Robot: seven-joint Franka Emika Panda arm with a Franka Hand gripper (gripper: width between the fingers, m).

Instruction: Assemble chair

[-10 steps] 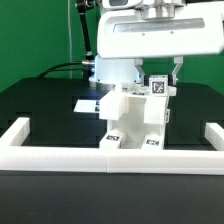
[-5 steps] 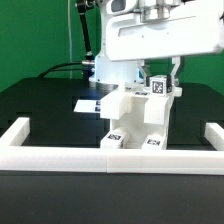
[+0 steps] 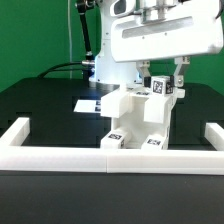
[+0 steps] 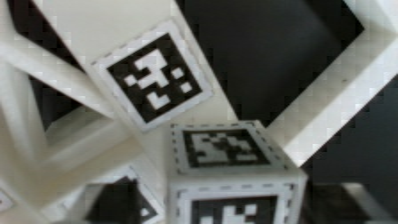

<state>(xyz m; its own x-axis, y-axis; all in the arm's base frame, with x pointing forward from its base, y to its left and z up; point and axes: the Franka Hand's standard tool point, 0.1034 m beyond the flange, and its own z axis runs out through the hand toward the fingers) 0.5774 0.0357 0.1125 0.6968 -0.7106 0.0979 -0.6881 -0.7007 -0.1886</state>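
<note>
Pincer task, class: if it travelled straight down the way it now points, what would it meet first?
Most likely the tagged chair piece directly below: the open pincer straddles its top, fingers on either side. The wrist view shows that block close ahead, though exact depth is unclear.

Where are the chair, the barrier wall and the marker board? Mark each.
chair [image 3: 135, 118]: exterior view, front face of its white body.
barrier wall [image 3: 60, 157]: exterior view, front rail.
marker board [image 3: 85, 105]: exterior view, flat top.

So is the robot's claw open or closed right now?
Open. The gripper fingers stand apart on either side of the chair part's top.
</note>
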